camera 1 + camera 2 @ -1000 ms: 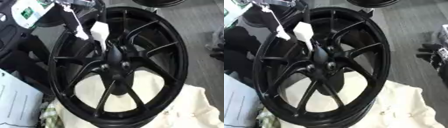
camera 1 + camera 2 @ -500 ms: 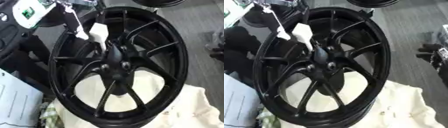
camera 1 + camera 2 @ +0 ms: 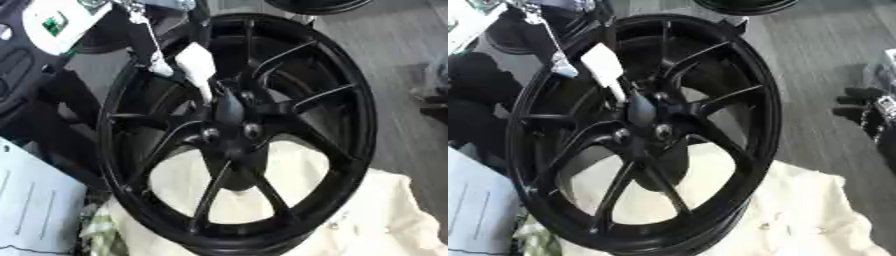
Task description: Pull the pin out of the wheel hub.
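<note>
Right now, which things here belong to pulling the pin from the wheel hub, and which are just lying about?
For the job: black wheel, its hub, white pin piece pointing at the hub, robot hand at the top left.
Lying about: cream cloth under the wheel, white panel lower left, white card with green mark, second wheel at the top.

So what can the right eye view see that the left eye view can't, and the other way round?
The right eye view shows more of the dark, finger-like shapes at its right edge, perhaps the robot's right hand; I cannot tell. Only the left eye view shows a white card with a green mark at its top left. Both share the black spoked wheel standing on a cream cloth, its hub, and a white tag hanging over the spokes.
</note>
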### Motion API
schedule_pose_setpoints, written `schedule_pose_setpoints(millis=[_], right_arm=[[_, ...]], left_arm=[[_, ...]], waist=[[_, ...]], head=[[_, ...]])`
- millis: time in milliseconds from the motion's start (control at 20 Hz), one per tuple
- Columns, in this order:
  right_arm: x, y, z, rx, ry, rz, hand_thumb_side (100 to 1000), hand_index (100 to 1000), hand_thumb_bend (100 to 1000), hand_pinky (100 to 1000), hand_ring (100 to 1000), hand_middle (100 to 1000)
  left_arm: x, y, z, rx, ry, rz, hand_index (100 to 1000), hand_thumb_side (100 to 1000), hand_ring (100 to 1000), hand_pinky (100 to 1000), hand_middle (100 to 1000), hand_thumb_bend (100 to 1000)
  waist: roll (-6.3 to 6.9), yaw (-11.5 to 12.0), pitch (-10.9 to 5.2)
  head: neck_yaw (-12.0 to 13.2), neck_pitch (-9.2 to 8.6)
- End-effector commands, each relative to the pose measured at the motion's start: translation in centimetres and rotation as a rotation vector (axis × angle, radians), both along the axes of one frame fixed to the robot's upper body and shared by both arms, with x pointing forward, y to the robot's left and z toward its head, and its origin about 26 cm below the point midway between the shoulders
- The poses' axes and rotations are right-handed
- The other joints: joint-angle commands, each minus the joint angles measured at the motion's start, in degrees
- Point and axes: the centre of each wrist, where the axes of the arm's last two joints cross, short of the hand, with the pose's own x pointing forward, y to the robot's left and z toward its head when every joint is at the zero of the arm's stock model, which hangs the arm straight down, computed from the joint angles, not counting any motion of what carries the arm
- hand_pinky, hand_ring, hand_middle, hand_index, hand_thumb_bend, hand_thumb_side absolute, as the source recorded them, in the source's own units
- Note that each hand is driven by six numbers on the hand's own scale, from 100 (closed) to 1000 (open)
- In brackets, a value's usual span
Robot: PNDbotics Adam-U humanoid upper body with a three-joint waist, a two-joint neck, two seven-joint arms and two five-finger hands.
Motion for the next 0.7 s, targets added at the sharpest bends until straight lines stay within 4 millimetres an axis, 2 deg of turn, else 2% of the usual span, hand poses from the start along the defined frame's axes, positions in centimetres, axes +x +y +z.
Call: schedule_pose_setpoints(millis=[50, 250, 450, 700], right_arm=[[0.0, -0.5, 0.9, -0.034, -0.017, -0.003, 865, 844, 100, 967, 786, 769], [0.0, -0.6, 0.9, -0.036, -0.016, -0.004, 866, 844, 100, 967, 786, 769], [-0.1, -0.6, 0.8, -0.036, -0.015, -0.007, 865, 844, 100, 967, 786, 769], [-0.2, -0.8, 0.8, -0.038, -0.014, -0.015, 864, 844, 100, 968, 786, 769]], left_arm=[[-0.9, 0.8, 2.6, 0.108, -0.041, -0.067, 375, 115, 622, 776, 451, 351], [-1.7, 1.0, 3.8, 0.082, -0.066, -0.073, 371, 114, 621, 779, 448, 363], [-3.2, 1.6, 5.9, 0.035, -0.109, -0.086, 366, 108, 618, 784, 441, 375], [-5.6, 3.6, 8.9, -0.051, -0.165, -0.083, 362, 101, 617, 787, 439, 382]], waist=[[-0.47, 0.1, -1.03], [-0.39, 0.1, -1.03], [-0.35, 0.3, -1.10], [-0.24, 0.9, -1.23]], head=[[0.2, -0.41], [0.2, -0.33], [0.0, -0.19], [-0.4, 0.00]])
